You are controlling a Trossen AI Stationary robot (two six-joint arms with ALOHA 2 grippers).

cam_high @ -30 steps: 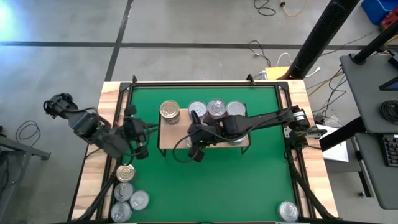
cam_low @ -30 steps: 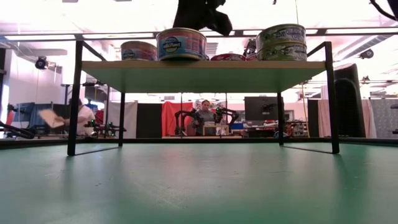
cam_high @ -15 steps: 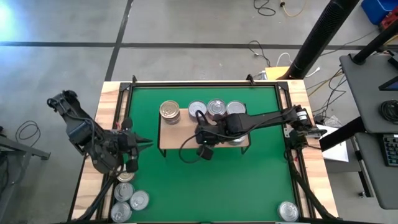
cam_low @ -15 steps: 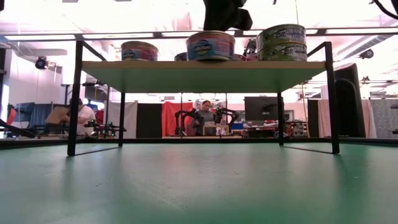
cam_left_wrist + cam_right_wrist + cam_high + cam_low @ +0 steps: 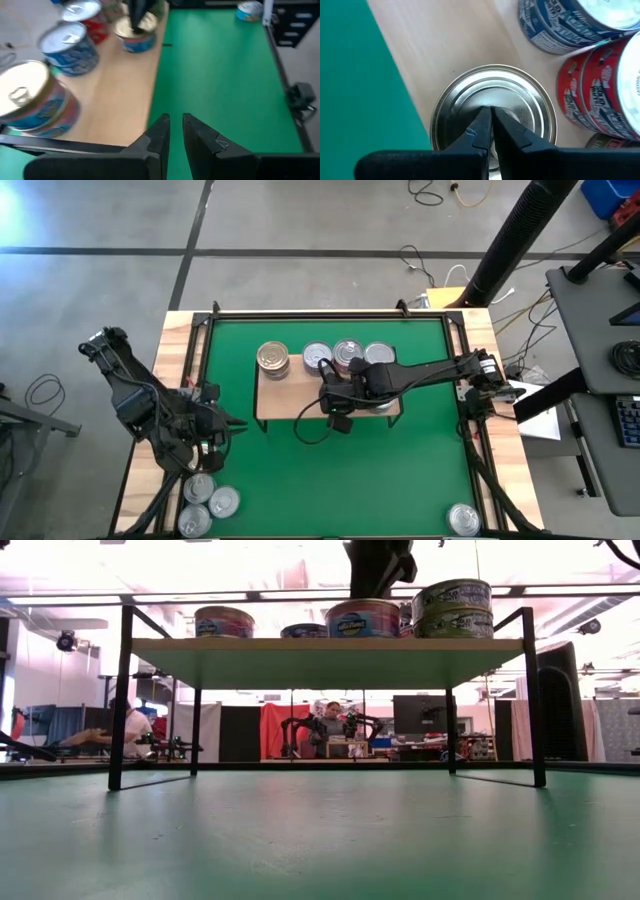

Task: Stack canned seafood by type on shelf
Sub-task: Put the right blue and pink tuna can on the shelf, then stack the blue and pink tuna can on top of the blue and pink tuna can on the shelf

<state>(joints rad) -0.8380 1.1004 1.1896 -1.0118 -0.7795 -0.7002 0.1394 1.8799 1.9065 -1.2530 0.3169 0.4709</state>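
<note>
Your right gripper (image 5: 490, 117), fingers now closed, has slid a tin (image 5: 492, 107) rightward along the shelf (image 5: 290, 402), mid-frame, toward its stack. Your left gripper (image 5: 172, 131), fingers nearly closed and empty, has retreated lower left.

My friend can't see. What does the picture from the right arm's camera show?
The right pincer, shut, presses down on the lid of a silver tin standing on the pale wooden shelf. Beside it stand a blue tin and a stack of red tins, and the green mat lies beyond the shelf edge.
</note>
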